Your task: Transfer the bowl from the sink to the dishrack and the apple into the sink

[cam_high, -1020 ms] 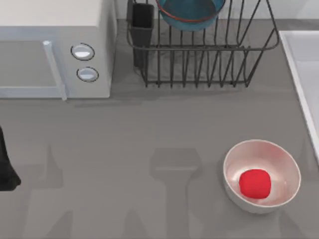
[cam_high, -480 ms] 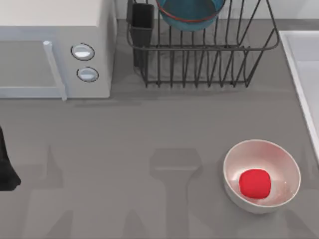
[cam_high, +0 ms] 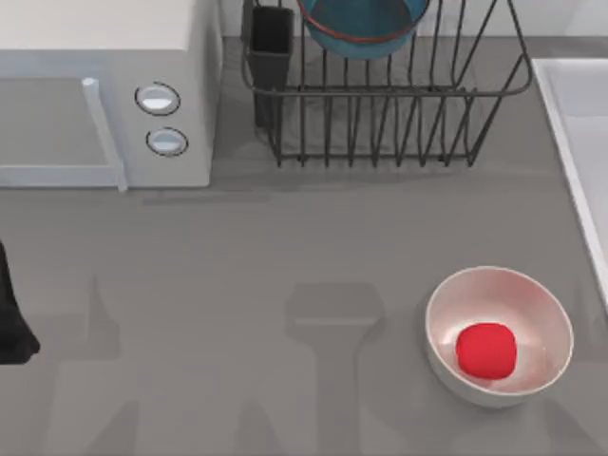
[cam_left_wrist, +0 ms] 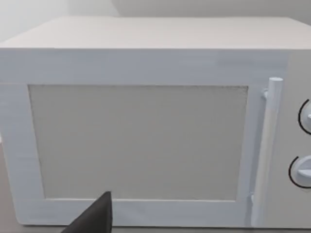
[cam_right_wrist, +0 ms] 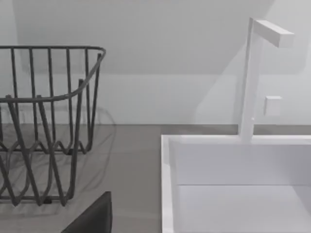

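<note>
The teal-blue bowl (cam_high: 361,24) with its orange-red rim rests in the dark wire dishrack (cam_high: 399,123) at the back of the table. The red apple (cam_high: 486,349) lies inside a glossy white bowl (cam_high: 446,328) at the front right. The pale sink (cam_high: 581,123) runs along the right edge, and its basin (cam_right_wrist: 233,194) also appears in the right wrist view beside the dishrack (cam_right_wrist: 43,126). My left arm (cam_high: 11,323) is parked at the far left edge. A dark part of my left gripper (cam_left_wrist: 97,216) faces the microwave, and a dark part of my right gripper (cam_right_wrist: 95,218) points toward the sink.
A white microwave (cam_high: 95,95) with two round knobs and a bar handle stands at the back left. A black cutlery cup (cam_high: 271,43) sits at the dishrack's left corner. A white tap (cam_right_wrist: 252,73) rises behind the sink. Bare grey table lies in the middle.
</note>
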